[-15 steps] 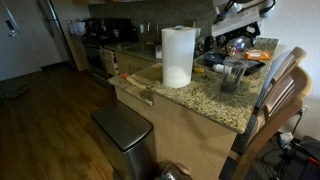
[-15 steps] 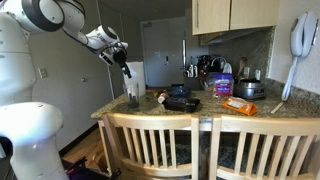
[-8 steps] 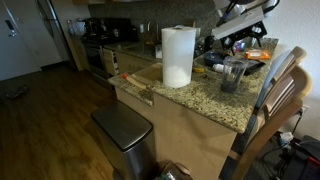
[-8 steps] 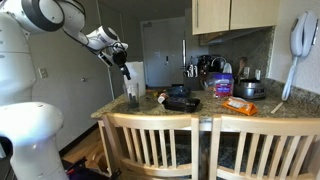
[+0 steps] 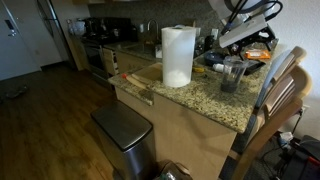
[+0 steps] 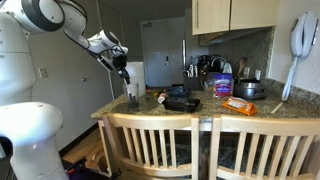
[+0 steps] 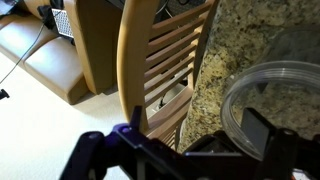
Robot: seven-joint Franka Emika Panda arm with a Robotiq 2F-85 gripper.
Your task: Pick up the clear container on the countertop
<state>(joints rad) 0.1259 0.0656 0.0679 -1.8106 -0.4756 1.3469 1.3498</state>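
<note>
The clear container (image 5: pixel 232 75) stands upright near the countertop (image 5: pixel 200 97) edge, right of the white paper towel roll (image 5: pixel 177 57). It also shows in an exterior view (image 6: pixel 132 96) at the counter's left end. My gripper (image 5: pixel 238 48) hangs open and empty a little above it, as the exterior view (image 6: pixel 127 73) shows. In the wrist view the container's round rim (image 7: pixel 272 108) lies at the right, by one finger (image 7: pixel 262 130). The gripper (image 7: pixel 175 148) is not around the container.
Wooden chairs (image 6: pixel 155 140) stand against the counter's near side; a chair back (image 7: pixel 150 60) shows in the wrist view. A black pan (image 6: pixel 180 100), a blue-topped jar (image 6: pixel 223 86) and an orange packet (image 6: pixel 240 104) sit on the counter. A steel bin (image 5: pixel 122 127) stands on the floor.
My gripper has come down slightly toward the clear container and the arm has shifted a little. The container has not moved.
</note>
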